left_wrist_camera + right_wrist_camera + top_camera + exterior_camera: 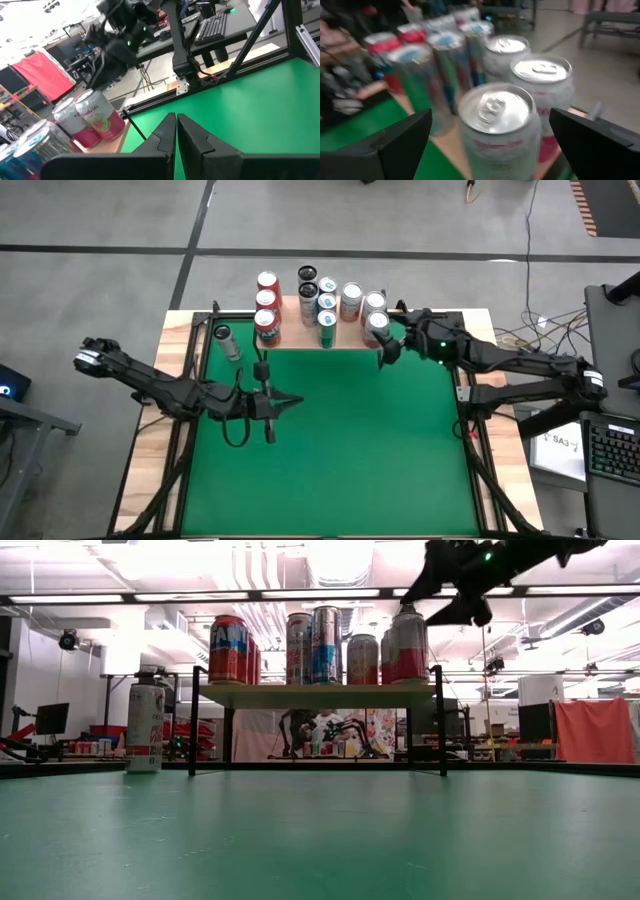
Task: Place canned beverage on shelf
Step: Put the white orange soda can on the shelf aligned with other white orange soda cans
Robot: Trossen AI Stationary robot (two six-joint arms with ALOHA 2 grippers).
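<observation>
Canned beverage (499, 131): upright at the shelf (300, 308)'s right near corner.
Right gripper (388, 350) jaws spread wide, can between them, untouched; left gripper (270, 406) pressed together, mid-tabletop (350, 450), farther off.

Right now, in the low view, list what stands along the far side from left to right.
Lone can on the table → shelf's left leg → red can → tall blue-striped can → pink-and-white can under the right gripper → shelf's right leg.

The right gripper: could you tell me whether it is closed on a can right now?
No. In the right wrist view the right gripper has its fingers spread wide, clear of the pink-labelled can standing on the shelf.
</observation>
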